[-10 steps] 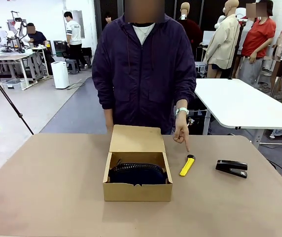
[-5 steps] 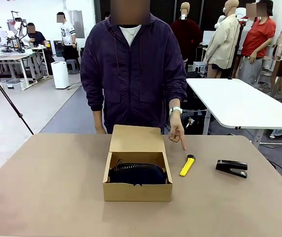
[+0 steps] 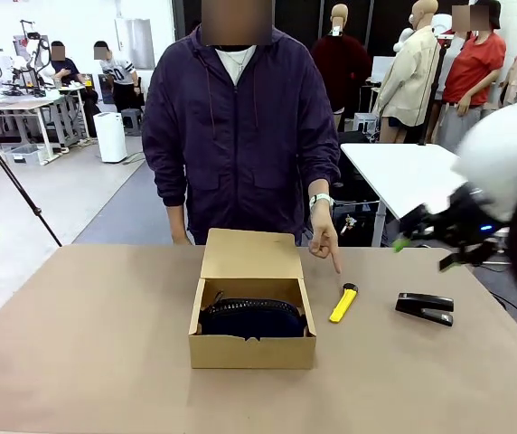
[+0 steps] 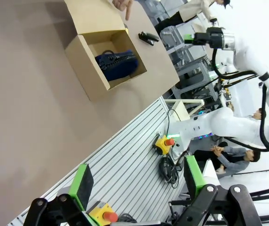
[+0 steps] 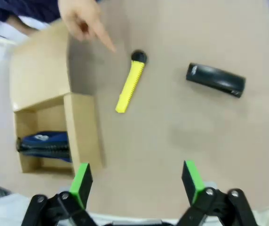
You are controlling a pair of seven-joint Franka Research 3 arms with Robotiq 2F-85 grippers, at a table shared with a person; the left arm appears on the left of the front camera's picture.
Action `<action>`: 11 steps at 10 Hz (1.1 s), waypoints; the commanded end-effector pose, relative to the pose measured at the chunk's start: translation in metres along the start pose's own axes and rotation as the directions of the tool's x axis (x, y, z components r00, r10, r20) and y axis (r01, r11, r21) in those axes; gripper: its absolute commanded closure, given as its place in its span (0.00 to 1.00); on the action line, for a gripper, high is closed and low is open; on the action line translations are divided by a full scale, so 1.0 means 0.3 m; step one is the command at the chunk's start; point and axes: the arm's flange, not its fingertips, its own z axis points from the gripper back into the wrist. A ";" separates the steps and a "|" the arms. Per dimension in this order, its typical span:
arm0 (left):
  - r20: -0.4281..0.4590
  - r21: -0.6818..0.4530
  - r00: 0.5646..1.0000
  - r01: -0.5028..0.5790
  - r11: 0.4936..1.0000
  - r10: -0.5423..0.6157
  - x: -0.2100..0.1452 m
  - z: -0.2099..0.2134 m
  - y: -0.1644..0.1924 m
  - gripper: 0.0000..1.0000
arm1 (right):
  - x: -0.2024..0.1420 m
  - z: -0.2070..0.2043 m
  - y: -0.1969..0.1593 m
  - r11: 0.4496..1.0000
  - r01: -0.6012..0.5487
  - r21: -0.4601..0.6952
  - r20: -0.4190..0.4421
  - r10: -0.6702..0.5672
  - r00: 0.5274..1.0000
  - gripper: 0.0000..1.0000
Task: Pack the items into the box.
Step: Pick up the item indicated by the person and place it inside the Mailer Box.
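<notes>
The brown box (image 3: 251,351) stands mid-table with its flap lid open toward the person, and the dark pouch (image 3: 251,318) lies inside. Right of it lie the yellow utility knife (image 3: 343,303) and the black stapler (image 3: 425,307). The person's hand (image 3: 324,242) points down at the knife. My right gripper (image 3: 412,235) hovers blurred above the stapler, open and empty. The right wrist view shows my right gripper (image 5: 137,181) over the knife (image 5: 130,87), stapler (image 5: 215,79), box (image 5: 83,127) and pouch (image 5: 45,143). My left gripper (image 4: 138,181) is open, far from the box (image 4: 85,63).
The brown table (image 3: 78,344) has free room left of and in front of the box. A white table (image 3: 421,181) stands behind at the right. In the left wrist view, a ribbed metal base with red stop buttons (image 4: 165,142) lies below the table's near edge.
My right arm has swung into the front view from the right, above the stapler. The person's pointing hand has drawn back a little from the knife.
</notes>
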 end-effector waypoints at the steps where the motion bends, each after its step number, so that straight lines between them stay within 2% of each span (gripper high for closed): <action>1: -0.005 -0.009 1.000 0.005 1.000 -0.005 -0.006 0.008 0.003 0.00 | -0.012 -0.086 0.032 0.995 -0.057 -0.086 0.037 0.061 0.997 0.00; 2: -0.005 -0.009 1.000 0.005 1.000 -0.005 -0.006 0.008 0.003 0.00 | 0.000 0.000 0.000 1.000 0.000 0.000 0.000 0.000 1.000 0.00; 6: -0.005 -0.009 1.000 0.005 1.000 -0.005 -0.006 0.008 0.003 0.00 | 0.001 -0.030 0.010 1.000 -0.016 -0.016 0.002 0.016 1.000 0.00; 7: -0.005 -0.009 1.000 0.005 1.000 -0.005 -0.006 0.008 0.003 0.00 | 0.029 -0.109 0.106 0.989 -0.116 -0.088 -0.018 0.115 0.993 0.00; 8: -0.005 -0.009 1.000 0.005 1.000 -0.005 -0.006 0.008 0.003 0.00 | 0.059 -0.191 0.189 0.969 -0.218 -0.118 -0.076 0.210 0.975 0.00; 9: -0.005 -0.009 1.000 0.005 1.000 -0.005 -0.006 0.008 0.003 0.00 | 0.085 -0.289 0.274 0.942 -0.294 -0.161 -0.123 0.276 0.953 0.00; 10: -0.005 -0.009 1.000 0.005 1.000 -0.005 -0.006 0.008 0.003 0.00 | 0.083 -0.383 0.341 0.893 -0.363 -0.267 -0.122 0.342 0.932 0.00; 11: -0.005 -0.009 1.000 0.005 1.000 -0.005 -0.006 0.008 0.003 0.00 | 0.074 -0.478 0.390 0.870 -0.424 -0.251 -0.166 0.393 0.904 0.00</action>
